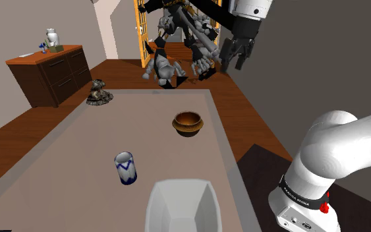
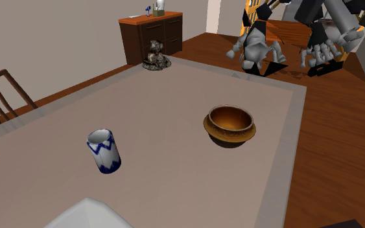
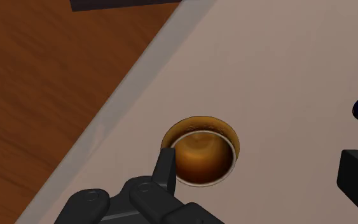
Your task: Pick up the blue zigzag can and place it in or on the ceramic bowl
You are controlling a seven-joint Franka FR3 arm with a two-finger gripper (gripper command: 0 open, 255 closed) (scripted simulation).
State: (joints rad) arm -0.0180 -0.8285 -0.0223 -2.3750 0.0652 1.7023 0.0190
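Shoulder view | gripper (image 1: 234,64) high over the table (image 1: 58,171), black fingers apart, clasping nothing | can (image 1: 125,168): upright cylinder, white with a blue zigzag band, standing on the matte grey-beige top, well apart from the bowl | bowl (image 1: 188,122): round, glossy brown, its smooth inside bare | white faceted bin (image 1: 182,207): open-topped, near the can
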